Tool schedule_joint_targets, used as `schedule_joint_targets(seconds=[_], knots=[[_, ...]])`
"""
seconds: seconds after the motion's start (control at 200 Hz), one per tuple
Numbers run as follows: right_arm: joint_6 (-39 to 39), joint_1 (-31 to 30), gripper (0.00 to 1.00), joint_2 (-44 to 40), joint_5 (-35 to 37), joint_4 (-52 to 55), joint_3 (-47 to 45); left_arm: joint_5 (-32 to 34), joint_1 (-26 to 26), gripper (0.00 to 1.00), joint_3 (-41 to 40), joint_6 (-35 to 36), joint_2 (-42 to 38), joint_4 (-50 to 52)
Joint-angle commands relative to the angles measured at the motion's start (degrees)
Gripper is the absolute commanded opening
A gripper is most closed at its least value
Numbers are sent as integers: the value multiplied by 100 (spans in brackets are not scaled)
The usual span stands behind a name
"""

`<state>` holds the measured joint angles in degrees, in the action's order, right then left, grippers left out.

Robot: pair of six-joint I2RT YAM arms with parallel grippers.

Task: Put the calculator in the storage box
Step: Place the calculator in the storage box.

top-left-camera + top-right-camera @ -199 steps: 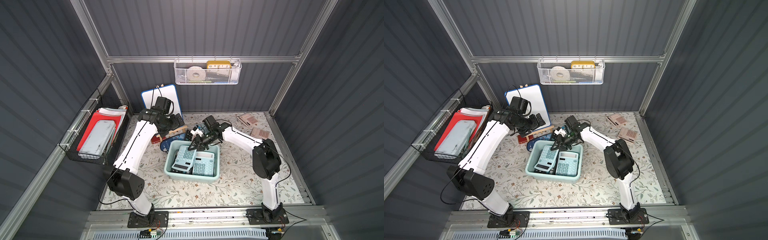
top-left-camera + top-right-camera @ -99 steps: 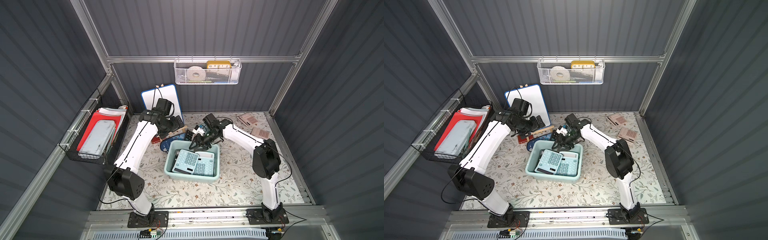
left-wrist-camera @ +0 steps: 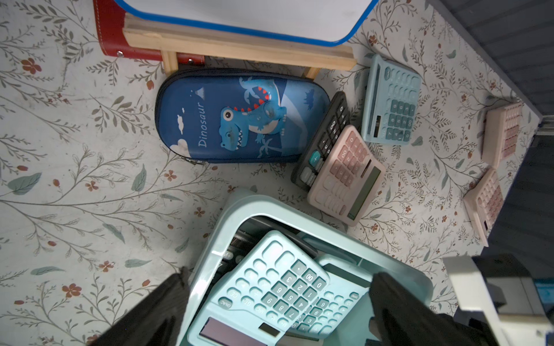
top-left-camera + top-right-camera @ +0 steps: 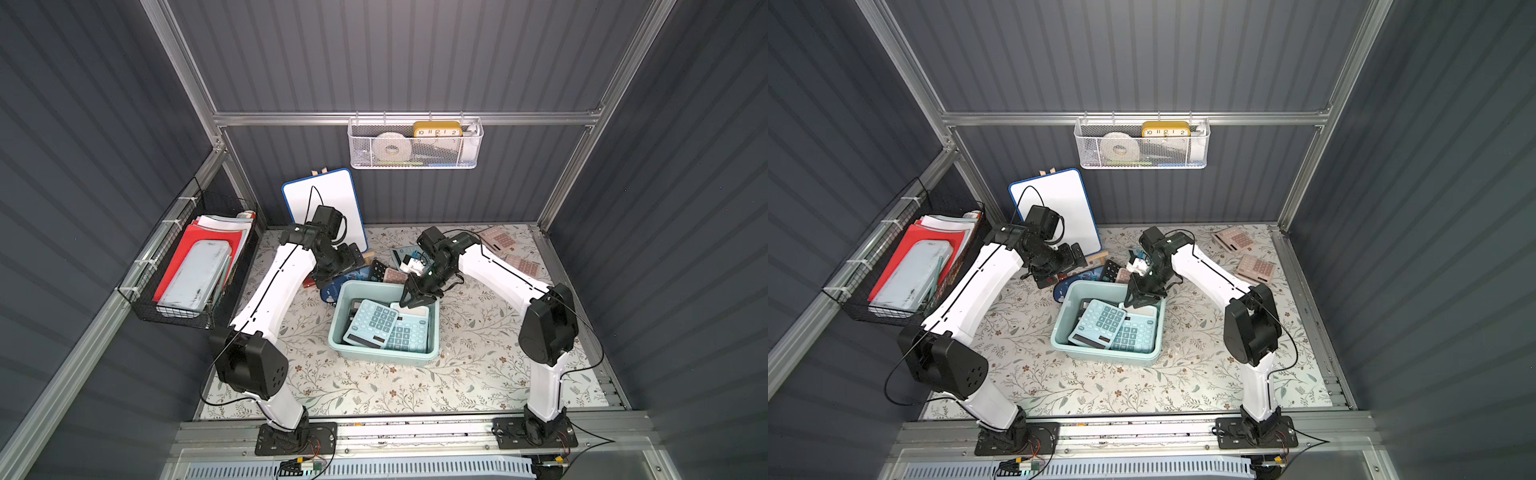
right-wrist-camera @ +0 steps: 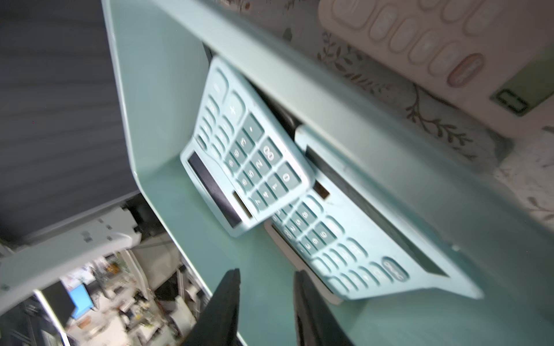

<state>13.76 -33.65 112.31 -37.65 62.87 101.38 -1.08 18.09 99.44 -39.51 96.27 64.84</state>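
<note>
The mint storage box (image 4: 382,358) (image 4: 1100,358) stands mid-table. A teal calculator (image 4: 371,323) (image 3: 269,287) (image 5: 248,155) lies tilted inside it, overlapping a second teal calculator (image 4: 409,330) (image 5: 344,239). My right gripper (image 4: 409,300) (image 5: 266,272) hovers over the box's far right corner. Its fingers stand a narrow gap apart with nothing between them. My left gripper (image 3: 278,299) (image 4: 330,272) is wide open and empty above the box's far left corner.
A dinosaur pencil case (image 3: 239,116), a black calculator (image 3: 326,140), a pink calculator (image 3: 347,176) and a teal calculator (image 3: 389,102) lie behind the box. Two pink ones (image 4: 498,239) sit far right. Whiteboard (image 4: 322,208), white mesh basket (image 4: 415,145), black wire basket (image 4: 191,266).
The right gripper held the teal calculator tilted over the box. It let go, the calculator dropped across the other one, and the jaws narrowed again. The left arm came down a little.
</note>
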Motion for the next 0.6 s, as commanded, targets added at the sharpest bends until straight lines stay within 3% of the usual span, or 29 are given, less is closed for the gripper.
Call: schedule_joint_targets(seconds=[0.0, 0.155, 0.595], knots=[[-493, -101, 21, -131, 231, 426, -291, -158, -44, 99, -136, 101, -60, 205], [-667, -307, 10, -64, 328, 445, -368, -351, -127, 99, -383, 19, -64, 146], [-927, -827, 6, 631, 601, 586, 134, -733, -284, 99, -984, -106, -98, -95]])
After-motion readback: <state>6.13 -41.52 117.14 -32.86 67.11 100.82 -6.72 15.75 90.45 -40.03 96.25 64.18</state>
